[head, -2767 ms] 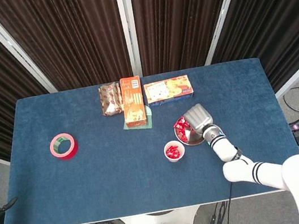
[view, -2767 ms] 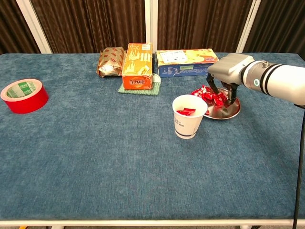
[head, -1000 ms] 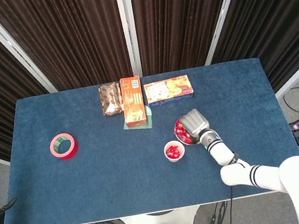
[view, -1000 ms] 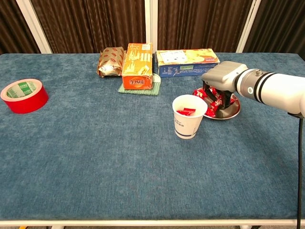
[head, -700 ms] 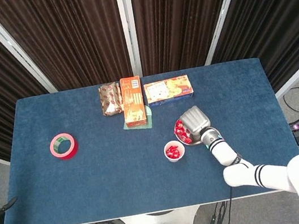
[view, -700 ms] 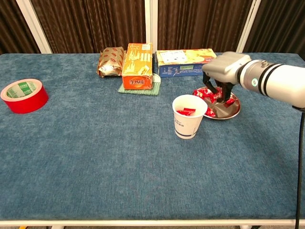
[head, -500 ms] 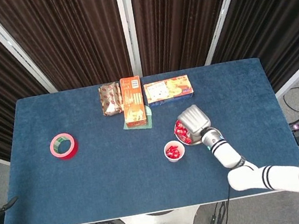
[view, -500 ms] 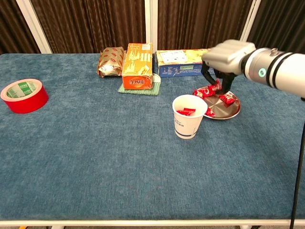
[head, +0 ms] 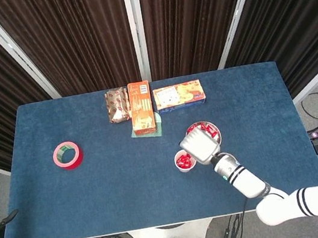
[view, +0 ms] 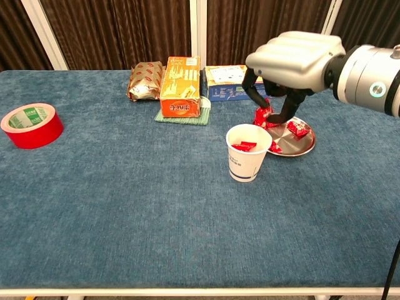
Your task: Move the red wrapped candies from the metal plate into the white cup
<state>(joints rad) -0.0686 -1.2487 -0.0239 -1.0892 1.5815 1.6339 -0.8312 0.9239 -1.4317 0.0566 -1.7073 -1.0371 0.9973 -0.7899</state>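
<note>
The right hand (view: 294,56) pinches one candy (view: 262,116) in its fingers (view: 279,115), just behind the white cup (view: 248,152). Light, crinkly, probably slippery: grip the wrapper's body.

One white cup (view: 249,152), one metal plate (view: 299,145), one roll of red tape (view: 30,125) far left, three snack packs at the far edge: brown packet (view: 145,80), orange box (view: 180,85), flat box (view: 240,79). Red candies (view: 298,129) are too jumbled to count; one hand (view: 294,56) shows
</note>
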